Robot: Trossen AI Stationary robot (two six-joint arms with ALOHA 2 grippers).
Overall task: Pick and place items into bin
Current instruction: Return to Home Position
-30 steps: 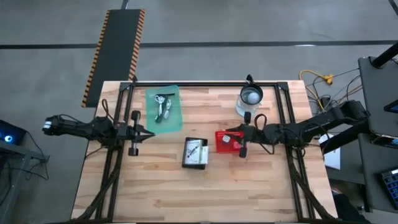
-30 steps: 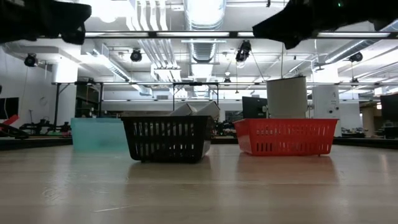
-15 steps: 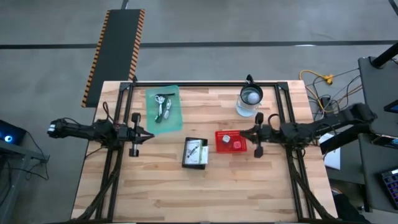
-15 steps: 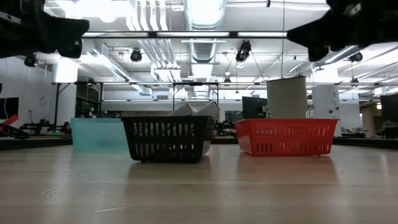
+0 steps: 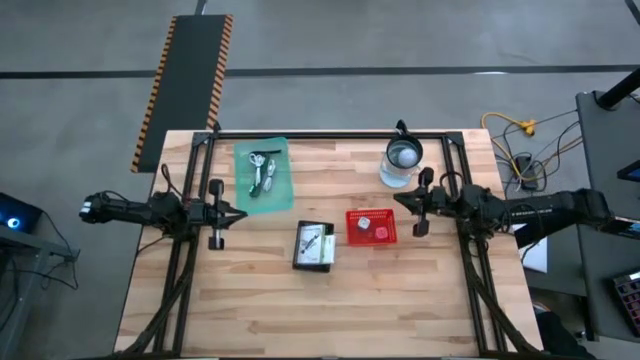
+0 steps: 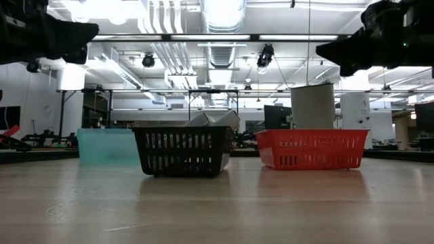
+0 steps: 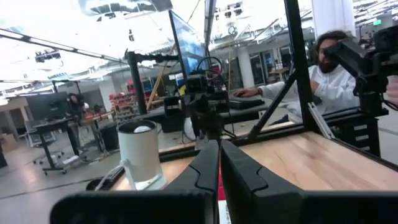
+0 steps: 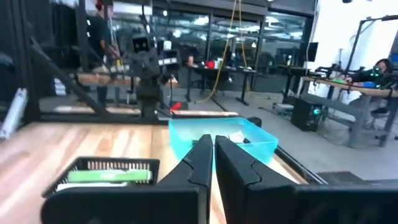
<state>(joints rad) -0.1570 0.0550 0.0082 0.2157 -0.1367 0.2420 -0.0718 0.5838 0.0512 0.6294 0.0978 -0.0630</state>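
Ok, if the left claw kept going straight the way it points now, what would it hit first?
Most likely the right claw: the left claw points level toward it, above the black bin and the red bin. Their heights look alike, but depth is unclear.

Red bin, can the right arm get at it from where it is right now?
Probably yes: the right gripper, shut, hangs raised just beside the red bin, with nothing between them.

Ahead of my dark right gripper [image 5: 400,199] I see the red mesh bin [image 5: 351,228]. Beyond it is the black mesh bin [image 5: 297,250], with white, dark-printed cards [image 5: 316,243]. Beside my dark left gripper [image 5: 243,213] is the teal bin [image 5: 281,196]. The table [image 5: 400,300] is pale planked wood.
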